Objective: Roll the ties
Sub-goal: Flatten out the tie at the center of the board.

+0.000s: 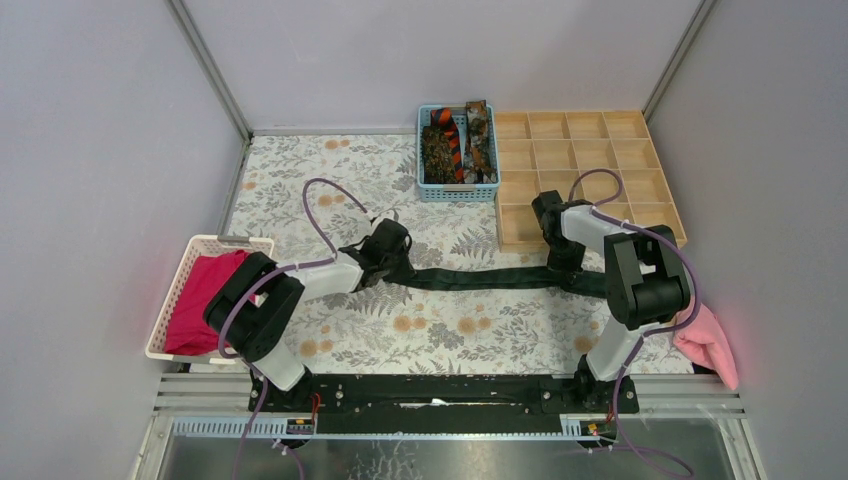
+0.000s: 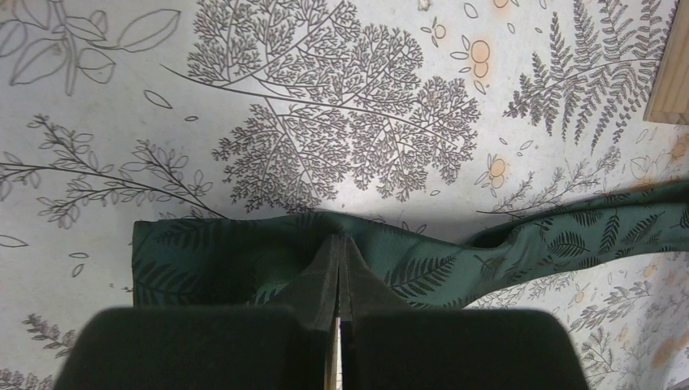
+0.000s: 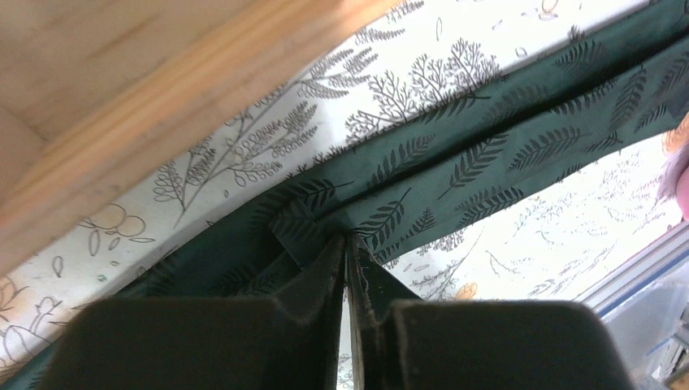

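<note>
While both of our grippers are pinched shut on it, the dark green tie lies stretched across the floral tablecloth, running left to right between the two arms. Our left gripper clamps it near its left end. From the left wrist we see the jaws pressed together on the fern-patterned fabric, which rises in a small ridge at the tips. Our right gripper clamps the same tie towards its right end, just beside the front edge of the wooden compartment tray. There the fabric is creased lengthwise where the jaws meet.

At the far side of the table we see a blue basket holding the mottled brown ties and the orange-and-black striped tie. To our left a white basket holds a magenta cloth. To our right a pale pink cloth lies at the table's edge.
</note>
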Tool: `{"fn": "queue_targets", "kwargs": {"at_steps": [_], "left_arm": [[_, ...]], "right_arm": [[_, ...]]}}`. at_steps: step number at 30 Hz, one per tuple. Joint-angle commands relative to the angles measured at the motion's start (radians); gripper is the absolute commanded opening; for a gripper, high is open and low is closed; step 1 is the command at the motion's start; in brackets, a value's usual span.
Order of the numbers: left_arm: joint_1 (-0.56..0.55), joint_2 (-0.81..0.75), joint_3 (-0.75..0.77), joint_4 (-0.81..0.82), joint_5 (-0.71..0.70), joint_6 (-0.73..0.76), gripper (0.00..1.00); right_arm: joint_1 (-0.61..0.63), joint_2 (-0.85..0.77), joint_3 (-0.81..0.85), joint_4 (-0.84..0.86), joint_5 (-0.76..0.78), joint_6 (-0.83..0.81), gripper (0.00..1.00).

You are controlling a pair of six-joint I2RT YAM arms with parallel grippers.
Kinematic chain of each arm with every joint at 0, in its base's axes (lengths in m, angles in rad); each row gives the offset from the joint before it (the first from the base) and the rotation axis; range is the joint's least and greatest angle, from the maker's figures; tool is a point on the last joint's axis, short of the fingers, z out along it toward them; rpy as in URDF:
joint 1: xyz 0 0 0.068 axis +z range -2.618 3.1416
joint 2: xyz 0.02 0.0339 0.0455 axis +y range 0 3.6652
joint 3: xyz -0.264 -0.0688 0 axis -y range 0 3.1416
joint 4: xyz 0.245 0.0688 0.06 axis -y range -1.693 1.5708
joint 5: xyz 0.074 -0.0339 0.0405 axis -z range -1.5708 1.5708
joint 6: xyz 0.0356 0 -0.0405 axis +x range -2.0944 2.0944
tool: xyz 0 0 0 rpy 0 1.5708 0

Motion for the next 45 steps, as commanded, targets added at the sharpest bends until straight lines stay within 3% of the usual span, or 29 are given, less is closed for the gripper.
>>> {"fn": "queue_targets", "kwargs": {"at_steps": [1, 13, 21, 23, 26, 39, 42, 45], "left_arm": [[-0.022, 0.055, -0.026, -0.130, -0.010, -0.007, 0.00], [-0.022, -0.058, -0.102, -0.214, -0.092, -0.031, 0.00], [-0.022, -0.144, -0.154, -0.294, -0.174, -0.050, 0.01], [-0.022, -0.153, -0.152, -0.290, -0.176, -0.043, 0.02], [-0.022, -0.143, -0.126, -0.276, -0.167, -0.019, 0.04], [-0.018, -0.245, 0.052, -0.293, -0.227, 0.028, 0.32], [0.008, -0.274, 0.045, -0.339, -0.221, 0.000, 0.29], [0.074, -0.333, -0.017, -0.339, -0.160, -0.022, 0.12]], "right_arm": [[-0.012, 0.014, 0.060, 0.105, -0.016, -0.045, 0.14], [-0.019, 0.064, 0.075, 0.031, -0.037, -0.150, 0.30], [-0.016, -0.091, -0.024, 0.089, -0.111, -0.112, 0.32], [-0.017, -0.126, -0.024, 0.079, -0.083, -0.088, 0.42], [-0.017, -0.157, -0.023, 0.074, -0.077, -0.070, 0.47], [0.092, -0.362, -0.027, 0.088, -0.128, -0.115, 0.49], [0.132, -0.389, -0.030, 0.106, -0.175, -0.124, 0.47], [0.205, -0.390, -0.027, 0.139, -0.245, -0.119, 0.46]]}}
